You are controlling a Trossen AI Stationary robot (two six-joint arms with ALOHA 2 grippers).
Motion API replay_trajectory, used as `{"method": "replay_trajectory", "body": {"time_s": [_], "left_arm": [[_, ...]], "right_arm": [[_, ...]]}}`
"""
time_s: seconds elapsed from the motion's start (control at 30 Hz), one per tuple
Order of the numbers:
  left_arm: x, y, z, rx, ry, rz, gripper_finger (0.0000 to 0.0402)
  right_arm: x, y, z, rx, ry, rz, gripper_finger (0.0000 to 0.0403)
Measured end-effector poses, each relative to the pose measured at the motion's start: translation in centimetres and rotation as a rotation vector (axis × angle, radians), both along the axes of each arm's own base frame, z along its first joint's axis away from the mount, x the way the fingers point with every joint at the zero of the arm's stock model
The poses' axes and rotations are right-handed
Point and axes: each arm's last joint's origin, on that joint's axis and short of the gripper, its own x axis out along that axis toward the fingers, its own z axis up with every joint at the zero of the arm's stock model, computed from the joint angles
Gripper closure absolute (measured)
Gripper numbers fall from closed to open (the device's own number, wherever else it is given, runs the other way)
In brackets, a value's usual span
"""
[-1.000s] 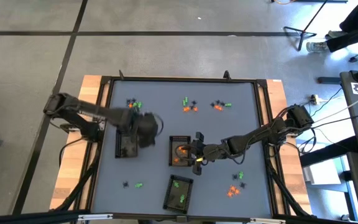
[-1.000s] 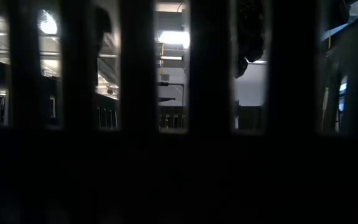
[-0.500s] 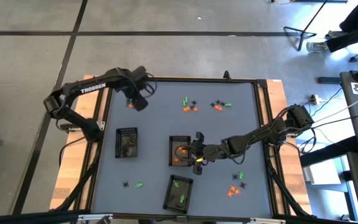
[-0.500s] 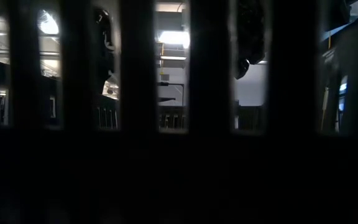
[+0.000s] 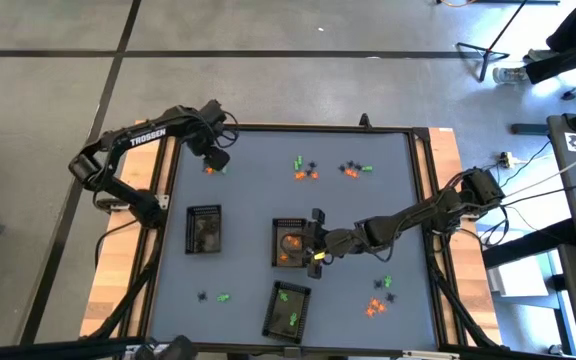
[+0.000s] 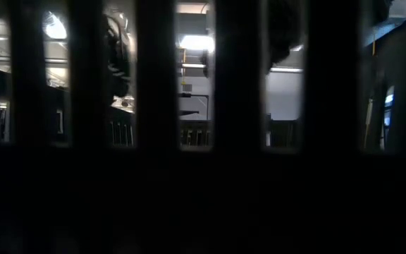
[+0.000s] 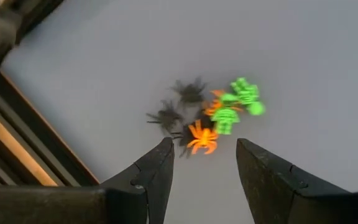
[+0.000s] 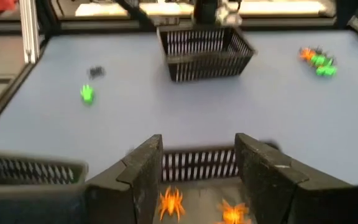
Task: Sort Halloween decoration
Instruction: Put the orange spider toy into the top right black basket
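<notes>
Here, trinkets (image 7: 210,118) just beyond left claw (image 7: 204,165)

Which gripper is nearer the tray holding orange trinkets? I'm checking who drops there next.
Right. The right gripper hangs open at the orange tray's edge; the left gripper, also open, hovers over a trinket cluster near the table's far-left corner.

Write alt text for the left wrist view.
The left gripper, fingers open and empty, hovers over a small cluster of Halloween trinkets on the grey table: black spiders, orange spiders and green figures. The table's dark frame and wooden edge run along one side.
</notes>
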Motion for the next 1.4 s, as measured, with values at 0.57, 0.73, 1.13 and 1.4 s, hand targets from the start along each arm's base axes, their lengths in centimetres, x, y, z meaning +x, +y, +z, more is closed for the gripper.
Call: {"method": "replay_trajectory", "body": {"time_s": [0.57,0.73,1.13,1.4], "left_arm": [[-3.0,1.0,-5.5,0.067,-0.078,0.220,0.0237],[-2.4,1.2,-6.1,0.036,-0.063,0.258,0.0237],[-0.4,1.7,-7.8,-0.047,0.012,0.294,0.0241],[-0.6,1.4,-7.2,-0.036,0.004,0.278,0.0311]], "right_arm": [[0.9,-1.0,1.1,-0.042,-0.022,-0.039,0.0206],[0.9,-1.2,1.1,-0.041,-0.020,-0.043,0.0206],[0.9,-1.2,1.0,-0.043,-0.014,-0.040,0.0206],[0.9,-1.2,1.0,-0.046,-0.006,-0.040,0.0206]]}}
